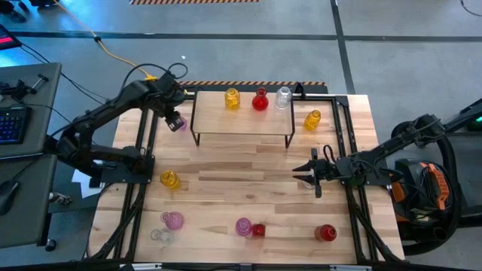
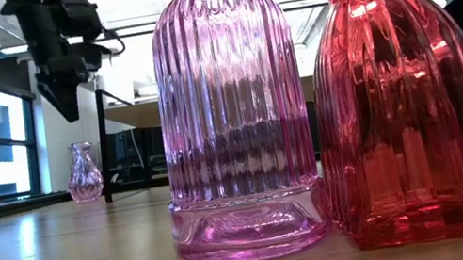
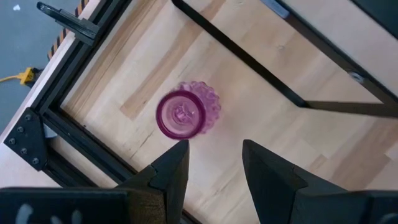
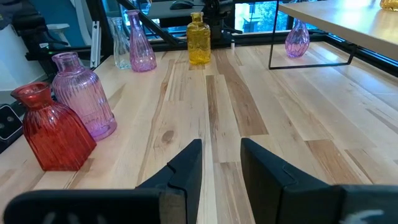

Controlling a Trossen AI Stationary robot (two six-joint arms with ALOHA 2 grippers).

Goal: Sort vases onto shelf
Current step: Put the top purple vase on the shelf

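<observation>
Left gripper (image 3: 214, 163): above tabletop's far-left corner, just beside shelf's left end; points down. Fingers (image 3: 171, 171) partly apart, nothing between them; small pink vase (image 3: 186, 113) stands upright on table directly below, not gripped.
Right gripper (image 4: 221, 162): right-centre of table, low, aimed toward left side. Fingers partly apart, holds nothing.
Shelf (image 1: 241, 120): far-centre of table, light-wood board on black wire legs.
On shelf: yellow vase (image 1: 232, 98), red vase (image 1: 260, 99), clear vase (image 1: 283, 98), in a row along far edge, L to R.
Beside shelf: amber vase (image 1: 312, 120) on table, just off shelf's right end.
Left side of table: yellow bottle vase (image 1: 170, 179), upright, near arm base.
Near-left corner: pink vase w/ flared neck (image 1: 173, 220) and clear vase (image 1: 159, 235), close together.
Near-centre: ribbed pink vase (image 2: 232, 120) and red vase w/ sloped sides (image 2: 403, 100), side by side; contact can't be confirmed.
Near-right: round red vase (image 1: 325, 232), alone, well apart from others.
</observation>
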